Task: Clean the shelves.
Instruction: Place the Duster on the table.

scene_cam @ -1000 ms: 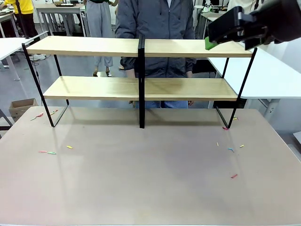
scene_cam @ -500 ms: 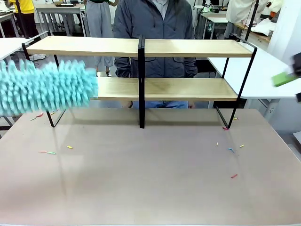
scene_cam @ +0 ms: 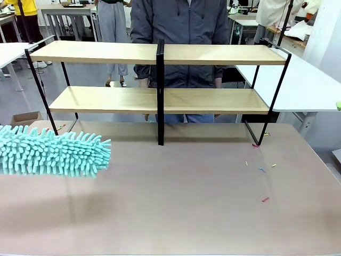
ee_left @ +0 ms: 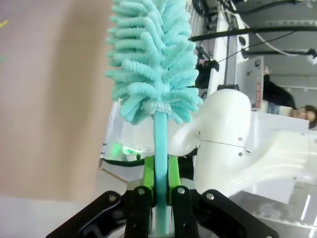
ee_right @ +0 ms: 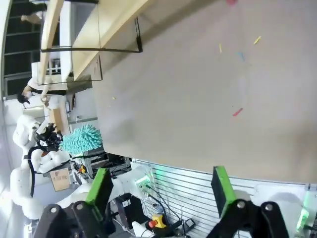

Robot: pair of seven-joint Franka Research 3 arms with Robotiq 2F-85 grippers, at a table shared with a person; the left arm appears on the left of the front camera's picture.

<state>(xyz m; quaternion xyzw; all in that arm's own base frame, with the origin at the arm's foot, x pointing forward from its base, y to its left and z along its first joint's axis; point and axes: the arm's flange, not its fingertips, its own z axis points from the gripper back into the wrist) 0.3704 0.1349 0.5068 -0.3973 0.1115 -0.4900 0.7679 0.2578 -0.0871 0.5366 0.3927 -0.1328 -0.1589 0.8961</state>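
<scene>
The shelves (scene_cam: 106,52), two long light-wood boards on a thin black frame with a black centre post, stand at the table's far side, and they show again in the right wrist view (ee_right: 94,34). A fluffy teal duster (scene_cam: 53,152) hangs low over the table at the left. In the left wrist view my left gripper (ee_left: 161,186) is shut on the duster's teal handle (ee_left: 160,148), with the fluffy head (ee_left: 151,59) beyond it. My right gripper (ee_right: 161,191) stands open with nothing between its fingers, off the table's right side.
A person in a dark jacket (scene_cam: 181,32) stands behind the shelves. Small coloured scraps (scene_cam: 261,169) lie on the table at the right. A white table (scene_cam: 303,85) stands to the right, and a cardboard box (scene_cam: 24,120) sits on the floor at the left.
The duster came in from the left and dropped from lower-shelf height to just above the table. My right gripper swung away from the top shelf's right end and out past the right edge.
</scene>
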